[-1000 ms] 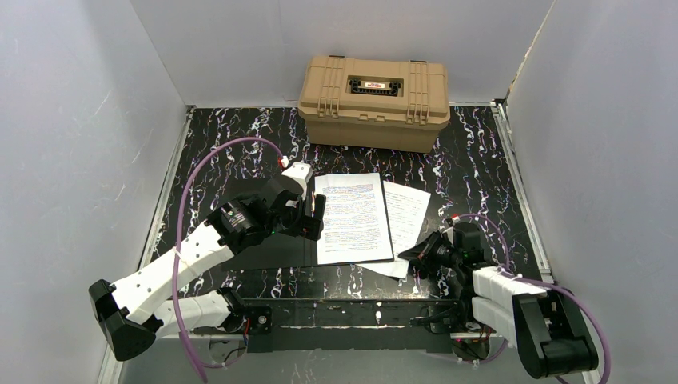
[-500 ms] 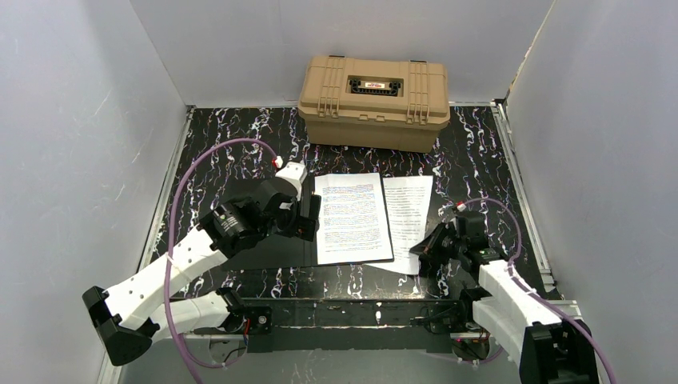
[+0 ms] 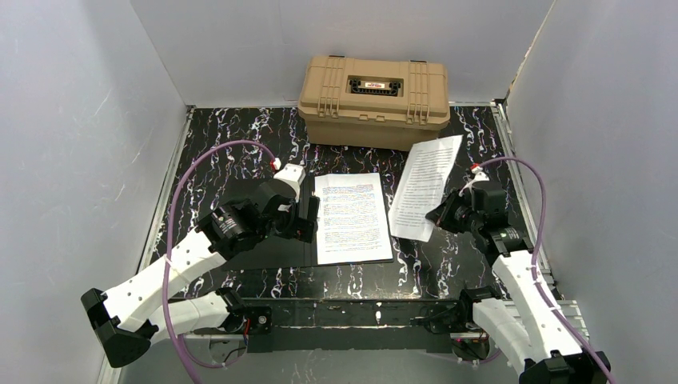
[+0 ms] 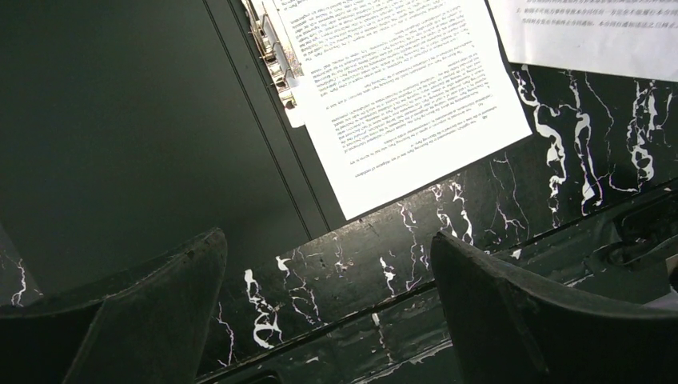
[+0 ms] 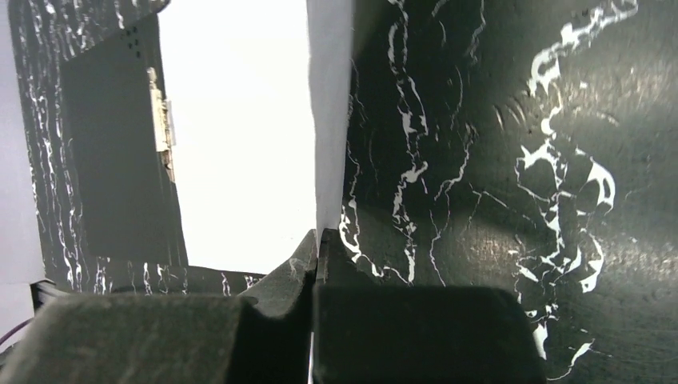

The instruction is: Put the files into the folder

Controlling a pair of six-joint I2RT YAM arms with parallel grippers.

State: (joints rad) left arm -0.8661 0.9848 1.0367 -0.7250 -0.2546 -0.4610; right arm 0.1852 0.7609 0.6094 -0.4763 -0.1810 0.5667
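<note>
Fingers (image 5: 280, 280) of the right arm are shut flat on the lower edge of one white printed paper sheet (image 3: 428, 182). The sheet rises from them clear of the black marbled desk (image 3: 232, 136) and leans away toward the back. It looks very light, limp and slick. Held by a single edge it will likely bow, flutter and slide in the grip, so slow travel suits it, and the grip should stay where it is. To their left lies the open black folder (image 4: 120, 120), with a second white printed sheet (image 3: 352, 216) flat on its right half. A small metal clip (image 4: 272, 48) at the spine could snag an incoming edge. Past the held sheet's top corner the tan plastic hard case (image 3: 373, 100) stands near, and the side wall is close on the outer side. The freest path therefore runs leftward and low. The left arm's fingers (image 4: 512, 320) are spread wide, holding nothing, above the folder's near edge.
</note>
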